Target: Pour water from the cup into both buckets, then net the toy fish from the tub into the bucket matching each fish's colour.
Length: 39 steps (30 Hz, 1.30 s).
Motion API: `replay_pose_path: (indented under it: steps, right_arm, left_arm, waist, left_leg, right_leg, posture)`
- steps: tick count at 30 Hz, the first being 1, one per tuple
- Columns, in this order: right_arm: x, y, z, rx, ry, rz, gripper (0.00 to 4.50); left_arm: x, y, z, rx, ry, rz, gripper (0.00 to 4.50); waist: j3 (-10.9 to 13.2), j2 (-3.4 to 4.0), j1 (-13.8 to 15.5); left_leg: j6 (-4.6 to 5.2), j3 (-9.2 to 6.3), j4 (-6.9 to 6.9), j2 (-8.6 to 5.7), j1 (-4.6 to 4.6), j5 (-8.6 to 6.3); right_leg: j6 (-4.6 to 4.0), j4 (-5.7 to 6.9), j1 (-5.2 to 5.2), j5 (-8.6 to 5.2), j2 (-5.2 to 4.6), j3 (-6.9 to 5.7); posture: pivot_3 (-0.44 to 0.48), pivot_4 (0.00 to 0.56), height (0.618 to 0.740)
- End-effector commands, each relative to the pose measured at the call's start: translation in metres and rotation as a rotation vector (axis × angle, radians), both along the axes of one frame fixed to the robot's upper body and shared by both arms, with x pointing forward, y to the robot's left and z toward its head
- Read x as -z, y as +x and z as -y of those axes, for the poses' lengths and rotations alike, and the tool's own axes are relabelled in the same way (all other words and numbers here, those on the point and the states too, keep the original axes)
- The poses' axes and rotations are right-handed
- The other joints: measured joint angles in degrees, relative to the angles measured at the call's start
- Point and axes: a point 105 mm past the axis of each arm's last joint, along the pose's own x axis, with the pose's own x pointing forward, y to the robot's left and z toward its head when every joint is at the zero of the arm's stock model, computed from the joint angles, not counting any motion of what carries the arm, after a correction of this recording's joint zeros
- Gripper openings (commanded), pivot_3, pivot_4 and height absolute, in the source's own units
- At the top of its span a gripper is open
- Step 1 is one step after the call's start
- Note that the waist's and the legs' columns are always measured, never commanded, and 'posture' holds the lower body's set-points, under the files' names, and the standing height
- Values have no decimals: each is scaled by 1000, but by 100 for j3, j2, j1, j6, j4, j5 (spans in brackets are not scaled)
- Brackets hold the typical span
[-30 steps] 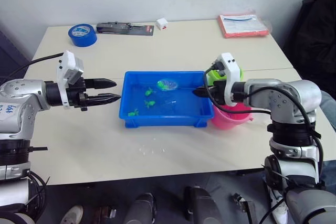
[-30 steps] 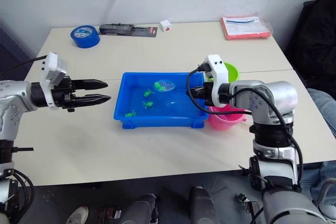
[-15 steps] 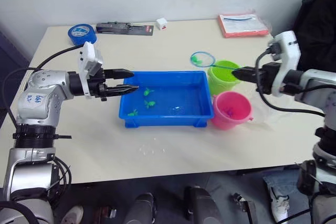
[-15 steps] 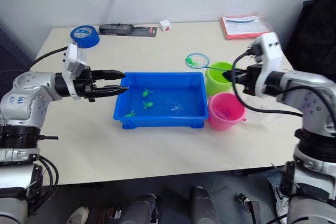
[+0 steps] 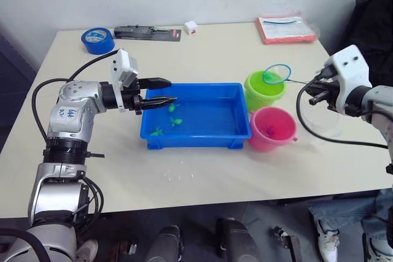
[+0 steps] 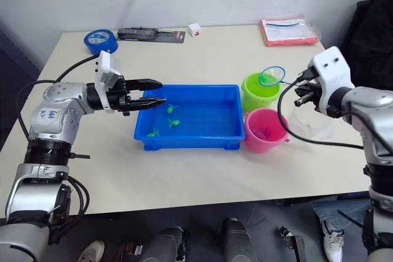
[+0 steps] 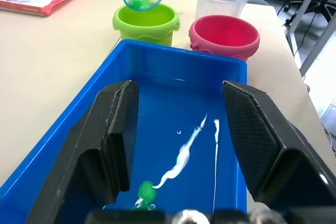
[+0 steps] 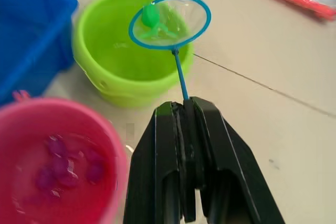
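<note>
The blue tub (image 5: 196, 143) holds water and three green toy fish (image 5: 174, 121). To its right stand the lime green bucket (image 5: 263, 92) and the pink bucket (image 5: 272, 129), which has pink fish (image 8: 62, 164) in its water. My right gripper (image 8: 185, 106) is shut on the thin handle of the net (image 5: 277, 74). The hoop hangs just above the green bucket with a green fish (image 8: 151, 16) in it. The clear cup (image 5: 323, 121) stands upright beside the pink bucket, under my right arm. My left gripper (image 5: 172, 90) is open and empty over the tub's left end.
At the back of the table lie a blue tape roll (image 5: 97, 40), a black tool pack (image 5: 147, 32), a small white box (image 5: 190, 27) and a red folder (image 5: 288, 29). Water drops (image 5: 178, 176) lie in front of the tub. A dark jacket (image 5: 374, 23) hangs at the right.
My right gripper lifted the net out of the tub with a green fish and carried it right, over the green bucket. My left gripper moved right, over the tub's left end.
</note>
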Motion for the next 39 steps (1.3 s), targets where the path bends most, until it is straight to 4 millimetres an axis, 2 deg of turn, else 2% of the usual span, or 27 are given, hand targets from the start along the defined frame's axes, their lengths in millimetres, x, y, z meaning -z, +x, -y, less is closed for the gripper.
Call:
replay_pose_path:
  steps: [1, 8, 13, 17, 25, 28, 32, 39]
  right_arm:
    - [-18, -1, 2, -37, -239, 129, 799]
    - [-27, -4, -13, -171, -670, 298, 799]
    - [-26, -10, -16, -232, -850, 341, 799]
    - [-25, -14, -21, -280, -1058, 386, 799]
    - [-24, -14, -19, -279, -1233, 439, 799]
    - [-24, -14, -11, -253, -1312, 441, 799]
    - [-30, -13, -6, -210, -1355, 467, 799]
    - [-28, -15, -9, -201, -1367, 499, 799]
  left_arm:
    - [-12, -1, -4, 0, 15, 49, 2786]
    - [-11, -2, -4, 1, 20, 45, 2786]
    - [-10, -2, -4, 2, 21, 45, 2786]
    - [-11, -1, -3, 5, 20, 44, 2786]
    - [-11, 1, 1, 19, 17, 39, 2786]
    - [-11, 1, 3, 24, 17, 38, 2786]
    - [-10, 1, 4, 29, 18, 34, 2786]
    - [-9, 1, 4, 32, 19, 32, 2786]
  waist:
    - [0, 0, 5]
    - [0, 0, 0]
    - [0, 0, 1]
    - [0, 0, 22]
    - [0, 0, 99]
    - [0, 0, 101]
    - [0, 0, 104]
    - [0, 0, 103]
  left_leg:
    - [0, 0, 1, 0, 0, 0]
    - [0, 5, 1, 2, 0, 0]
    - [0, 6, 1, 3, 0, 0]
    - [0, 6, 2, 2, 1, 0]
    - [0, 13, 3, 2, 1, 0]
    - [0, 13, 3, 2, 1, 0]
    - [0, 14, 4, 2, 1, 0]
    - [-1, 15, 4, 3, 1, 0]
  right_leg:
    - [0, 0, 0, 0, 0, -1]
    - [0, 0, -2, 0, 5, -9]
    - [0, -1, -1, 0, 6, -18]
    - [0, -1, 0, 0, 7, -19]
    - [0, -2, -2, 0, 10, -21]
    - [0, -2, -1, 0, 11, -24]
    - [0, 0, -1, 0, 11, -25]
    - [0, 0, 0, 0, 13, -25]
  posture:
    - [0, 150, 737]
    - [0, 150, 737]
    - [0, 150, 737]
    - [0, 150, 737]
    - [0, 150, 737]
    - [0, 150, 737]
    - [0, 150, 737]
    - [0, 150, 737]
